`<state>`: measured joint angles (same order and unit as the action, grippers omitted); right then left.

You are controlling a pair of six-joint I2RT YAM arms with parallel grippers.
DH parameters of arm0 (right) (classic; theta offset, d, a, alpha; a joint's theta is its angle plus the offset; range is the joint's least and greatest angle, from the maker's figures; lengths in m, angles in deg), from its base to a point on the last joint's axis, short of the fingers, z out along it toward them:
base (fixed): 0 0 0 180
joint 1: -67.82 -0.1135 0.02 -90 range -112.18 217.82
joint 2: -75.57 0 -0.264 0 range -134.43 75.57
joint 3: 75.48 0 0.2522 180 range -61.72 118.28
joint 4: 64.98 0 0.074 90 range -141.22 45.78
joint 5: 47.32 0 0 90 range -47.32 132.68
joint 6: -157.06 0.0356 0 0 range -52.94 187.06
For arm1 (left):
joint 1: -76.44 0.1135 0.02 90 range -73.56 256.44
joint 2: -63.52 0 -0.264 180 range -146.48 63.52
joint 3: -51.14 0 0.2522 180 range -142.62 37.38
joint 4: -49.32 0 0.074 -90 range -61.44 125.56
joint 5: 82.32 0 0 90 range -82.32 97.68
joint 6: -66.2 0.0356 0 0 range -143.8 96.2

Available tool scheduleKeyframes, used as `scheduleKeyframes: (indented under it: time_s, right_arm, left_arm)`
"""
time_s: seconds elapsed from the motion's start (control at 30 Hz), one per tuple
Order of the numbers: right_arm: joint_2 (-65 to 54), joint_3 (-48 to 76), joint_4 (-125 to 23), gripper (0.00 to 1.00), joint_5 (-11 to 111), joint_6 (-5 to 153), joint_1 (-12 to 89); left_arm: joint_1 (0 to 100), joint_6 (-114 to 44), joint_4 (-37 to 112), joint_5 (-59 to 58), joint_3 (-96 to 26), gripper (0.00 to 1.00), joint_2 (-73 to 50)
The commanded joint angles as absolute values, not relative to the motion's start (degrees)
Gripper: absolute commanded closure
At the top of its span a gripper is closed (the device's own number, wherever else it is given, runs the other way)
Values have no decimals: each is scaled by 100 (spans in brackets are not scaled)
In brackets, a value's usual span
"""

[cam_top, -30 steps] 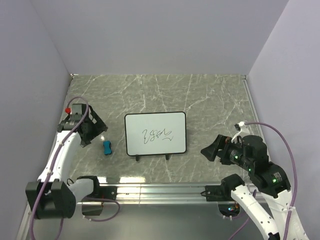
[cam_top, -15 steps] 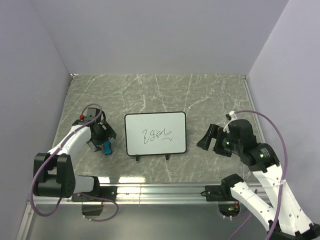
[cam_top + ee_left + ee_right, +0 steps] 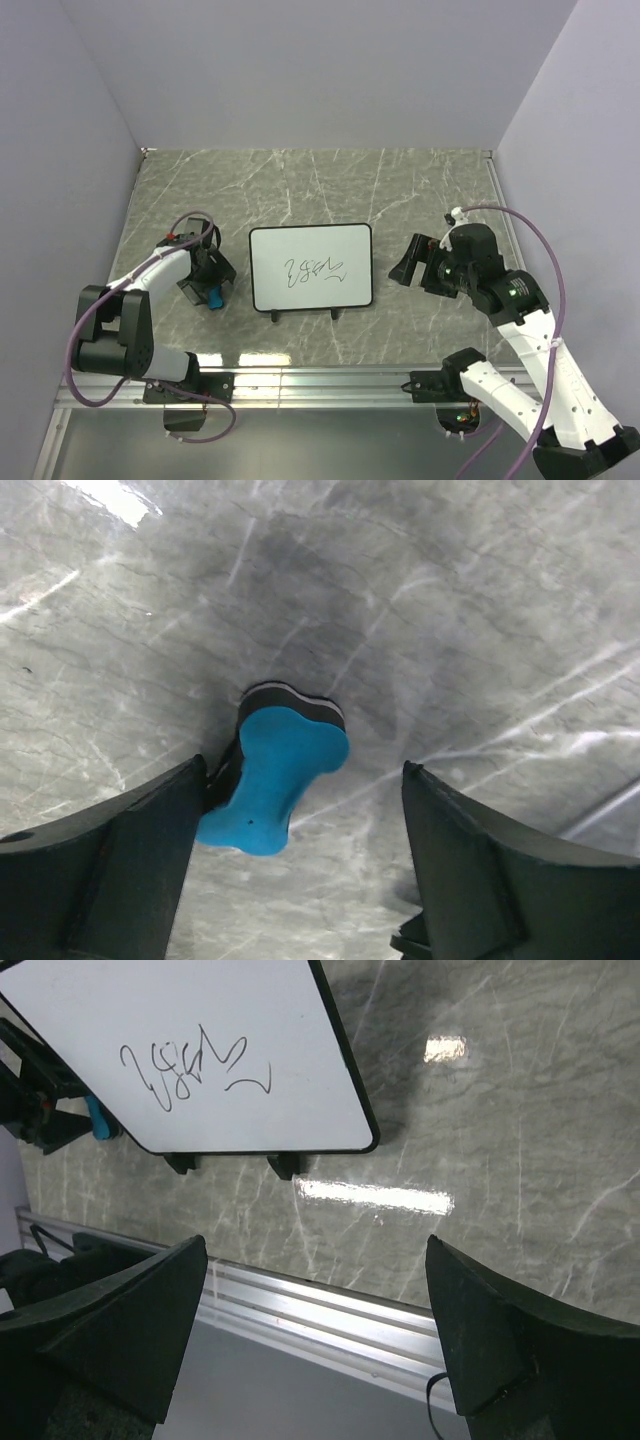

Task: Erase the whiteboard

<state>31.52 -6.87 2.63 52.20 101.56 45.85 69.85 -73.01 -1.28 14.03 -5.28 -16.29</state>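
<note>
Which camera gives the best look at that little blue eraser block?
The left wrist view: the blue bone-shaped eraser block fills the centre, close up. The top view shows a tiny blue speck; the right wrist view only a sliver.

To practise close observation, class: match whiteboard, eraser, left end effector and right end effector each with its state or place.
1 whiteboard
2 eraser
3 left end effector
4 right end effector

A open, right of the whiteboard
B blue, on the table
C bears a dark scribble
D open, astride the eraser

Pairs: 1-C, 2-B, 3-D, 4-A
</note>
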Motion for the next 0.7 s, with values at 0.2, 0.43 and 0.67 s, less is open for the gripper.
scheduleKeyframes:
  time_s: [0.2,0.43,0.67]
  right_arm:
    - [3277,-318,424,4,5015,9571,4559]
    - [3382,-564,407,3,5068,9448,4568]
    - [3076,-880,-304,2,5497,9387,4568]
  left_arm:
    - [6941,-7600,84,1463,-517,36,-1489]
    - [6511,-7987,164,1410,-174,49,-1321]
    - [6414,-8040,304,1357,-76,91,-1382]
